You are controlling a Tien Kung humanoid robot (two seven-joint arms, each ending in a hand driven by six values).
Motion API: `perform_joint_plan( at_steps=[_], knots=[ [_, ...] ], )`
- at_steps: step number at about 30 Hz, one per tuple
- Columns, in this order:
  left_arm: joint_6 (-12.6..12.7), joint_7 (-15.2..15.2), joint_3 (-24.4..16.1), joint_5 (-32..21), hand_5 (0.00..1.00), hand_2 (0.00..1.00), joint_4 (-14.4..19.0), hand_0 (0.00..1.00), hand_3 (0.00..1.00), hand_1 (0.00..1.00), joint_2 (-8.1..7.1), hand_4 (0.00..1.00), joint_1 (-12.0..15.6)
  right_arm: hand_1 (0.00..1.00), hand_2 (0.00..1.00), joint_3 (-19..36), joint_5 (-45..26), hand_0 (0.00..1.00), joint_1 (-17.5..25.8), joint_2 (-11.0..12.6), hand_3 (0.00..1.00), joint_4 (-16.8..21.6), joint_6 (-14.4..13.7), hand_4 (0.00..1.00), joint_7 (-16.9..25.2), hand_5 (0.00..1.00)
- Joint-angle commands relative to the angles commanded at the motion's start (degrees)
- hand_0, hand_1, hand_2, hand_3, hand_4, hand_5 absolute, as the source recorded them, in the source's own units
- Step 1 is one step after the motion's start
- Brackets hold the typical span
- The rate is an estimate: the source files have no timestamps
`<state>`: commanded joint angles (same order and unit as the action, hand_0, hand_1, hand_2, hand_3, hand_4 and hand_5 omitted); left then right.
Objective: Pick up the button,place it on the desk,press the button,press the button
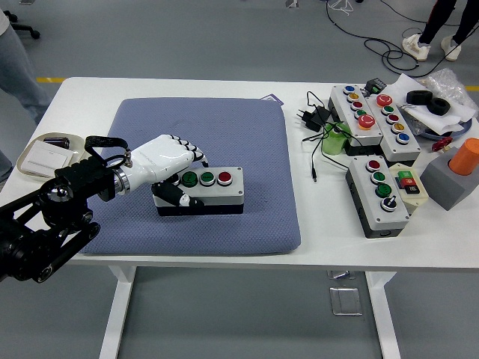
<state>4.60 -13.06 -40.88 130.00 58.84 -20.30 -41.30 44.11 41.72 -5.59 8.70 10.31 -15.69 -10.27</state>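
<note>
Left hand [166,161] closed around the left end of the button box [200,190], white fingers draped over its top, thumb tucked against the near side. Box resting flat, or very nearly so, on the blue pad [247,142], stretching away from the palm to the right, with two green caps and one red in a row just beyond the fingertips. No right hand anywhere in view.

Judged as the end of the placing step. To finish cleanly: settle the box fully before letting go, open the fingers straight up and back toward the wrist, avoid dragging the housing sideways across the soft pad. Then for the press: one fingertip down squarely on a single cap, keeping the knuckles off the neighbouring green. Possible trouble: the cushion giving under pressure and tipping the box toward the palm, so a vertical push rather than a slanted one.

Hard to make out: whether the underside of the box truly touches the pad beneath the palm, since the hand covers that end. Hidden too, any fourth control or label under the fingers. Fingertip contact on the far side not visible. Which cap to press not stated by the task. Far to the right of the hand, other control boxes [378,196] and a tangle of cable [318,123], partly overlapping and difficult to separate.
</note>
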Motion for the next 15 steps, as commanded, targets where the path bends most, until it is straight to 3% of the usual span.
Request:
perform_joint_plan(
  at_steps=[1,6,7,12,13,15],
  knots=[
    [-0.3,0.0,-0.3,0.0,0.397,0.998,0.2,0.899,0.850,0.941,-0.05,0.984,0.1,0.477,0.539,0.0,0.0,0.627,0.0,0.0,0.582,0.0,0.0,0.280,0.0,0.022],
    [-3.2,0.4,-3.5,0.0,0.397,0.998,3.6,0.899,0.850,0.941,-0.74,0.984,1.4,0.477,0.539,0.0,-0.2,0.627,0.0,0.0,0.582,0.0,-0.1,0.280,0.1,0.022],
    [-3.7,0.5,-4.2,0.0,0.403,0.998,4.4,0.922,0.887,0.954,-0.90,0.989,1.8,0.477,0.539,0.0,-0.2,0.627,0.0,0.0,0.582,0.0,-0.1,0.279,0.1,0.022],
    [-5.6,1.8,-11.7,0.0,0.403,0.998,12.4,0.922,0.887,0.954,-1.38,0.989,5.1,0.477,0.539,-0.1,-0.5,0.627,0.0,0.0,0.582,0.0,-0.1,0.279,0.2,0.022],
    [-5.3,2.5,-13.3,0.0,0.197,0.756,14.4,0.594,0.871,0.649,-1.34,0.785,5.9,0.477,0.539,-0.1,-0.4,0.627,0.0,0.1,0.582,0.0,-0.1,0.279,0.2,0.022],
    [-4.5,4.4,-15.7,0.0,0.197,0.756,18.3,0.594,0.871,0.649,-1.48,0.785,7.1,0.477,0.539,-0.2,-0.7,0.627,0.0,0.0,0.582,0.0,-0.1,0.279,0.3,0.022]
  ],
)
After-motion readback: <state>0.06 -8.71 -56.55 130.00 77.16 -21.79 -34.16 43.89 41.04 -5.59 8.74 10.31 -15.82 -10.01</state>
